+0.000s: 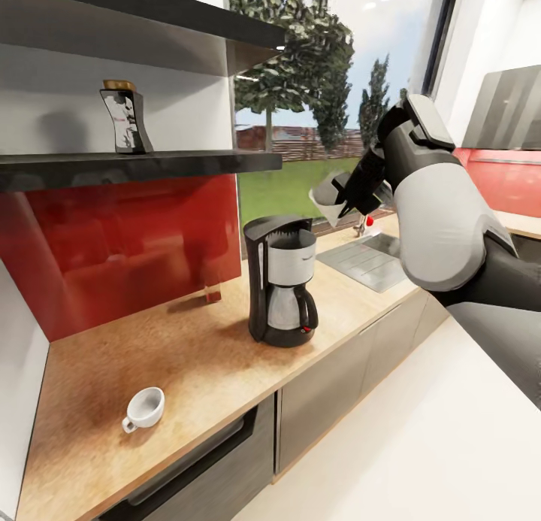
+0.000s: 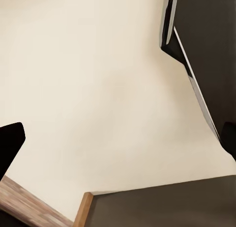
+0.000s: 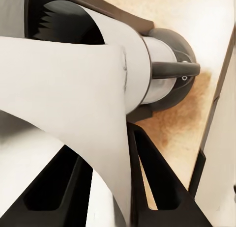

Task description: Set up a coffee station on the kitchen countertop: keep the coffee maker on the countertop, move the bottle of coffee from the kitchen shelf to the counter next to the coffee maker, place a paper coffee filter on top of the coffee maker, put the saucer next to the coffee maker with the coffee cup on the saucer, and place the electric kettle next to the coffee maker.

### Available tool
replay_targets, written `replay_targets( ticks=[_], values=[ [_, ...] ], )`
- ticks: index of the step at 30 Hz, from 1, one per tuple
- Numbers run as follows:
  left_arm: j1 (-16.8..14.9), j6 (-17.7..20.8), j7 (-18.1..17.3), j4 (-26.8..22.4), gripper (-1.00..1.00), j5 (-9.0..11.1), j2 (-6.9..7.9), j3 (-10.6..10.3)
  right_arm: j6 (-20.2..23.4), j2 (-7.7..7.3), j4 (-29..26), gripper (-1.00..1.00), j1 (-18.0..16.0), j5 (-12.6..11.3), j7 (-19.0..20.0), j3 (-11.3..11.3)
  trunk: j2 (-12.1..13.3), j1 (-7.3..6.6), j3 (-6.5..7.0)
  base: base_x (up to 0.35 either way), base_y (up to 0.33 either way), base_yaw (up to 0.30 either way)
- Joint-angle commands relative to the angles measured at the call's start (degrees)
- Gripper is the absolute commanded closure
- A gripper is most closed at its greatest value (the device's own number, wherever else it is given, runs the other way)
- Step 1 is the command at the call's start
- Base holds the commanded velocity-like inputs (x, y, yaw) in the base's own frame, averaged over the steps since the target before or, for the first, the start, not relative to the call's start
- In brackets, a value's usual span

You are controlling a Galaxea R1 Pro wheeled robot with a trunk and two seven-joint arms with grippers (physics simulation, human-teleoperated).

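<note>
Kitchen with red backsplash [image 1: 128, 243], white walls and a large window [image 1: 330, 92] looking onto trees and grass. Long tan wood-grain kitchen countertop [image 1: 188, 363] over glossy grey cabinet fronts [image 1: 330, 386], with pale floor [image 1: 421, 446] in front.

Nearest on the countertop, well in front and to the left of the coffee maker [image 1: 280, 280]: the coffee cup [image 1: 144, 408], white, standing upright with handle towards the edge. No saucer under it. Behind, the coffee maker itself, upright, black with steel carafe, handle and red switch facing the cabinets' side. Also seen from above in the right wrist view [image 3: 162, 74], with open top [image 3: 64, 23].

Above and to the right of the coffee maker, apart from it: the right gripper [image 1: 352, 194], clenched on a white paper coffee filter [image 1: 328, 198]. In the right wrist view, fingers [image 3: 162, 187] pinching the filter [image 3: 69, 94], which is held up off to the side of the coffee maker without touching it.

Beyond the coffee maker to the right, a steel sink [image 1: 368, 259] set in the countertop.

Higher and to the left of the coffee maker, on the dark kitchen shelf [image 1: 135, 164]: the bottle of coffee [image 1: 125, 117], standing upright against the white wall.

Left wrist view: pale floor [image 2: 98, 89], dark cabinet front [image 2: 206, 45], strip of wood edge [image 2: 82, 210]. Dark finger tips [image 2: 9, 143] at both edges, spread far apart, grasping nothing.
</note>
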Motion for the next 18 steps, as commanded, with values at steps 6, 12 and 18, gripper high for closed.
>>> replay_targets(
  ticks=[6, 12, 18],
  values=[
    [0.0, 0.19, 0.11, -0.08, -1.0, 0.33, 0.0, -0.08, 0.38, 0.05, -0.19, 1.0, 1.66, -0.18, -0.02, -0.26, -0.12, 0.03, -0.11, 0.001, 0.0, 0.0],
    [0.0, 0.19, 0.11, -0.01, -1.0, 0.33, -0.05, -0.06, 0.39, 0.05, -0.2, 1.0, 1.76, -0.18, 0.01, -0.26, -0.12, 0.03, -0.11, 0.085, 0.0, 0.0],
    [0.0, 0.19, 0.13, 0.0, -1.0, 0.33, -0.08, -0.08, 0.39, 0.05, -0.2, 1.0, 1.79, -0.18, 0.01, -0.26, -0.12, 0.03, -0.11, 0.159, 0.0, 0.0]
  ],
)
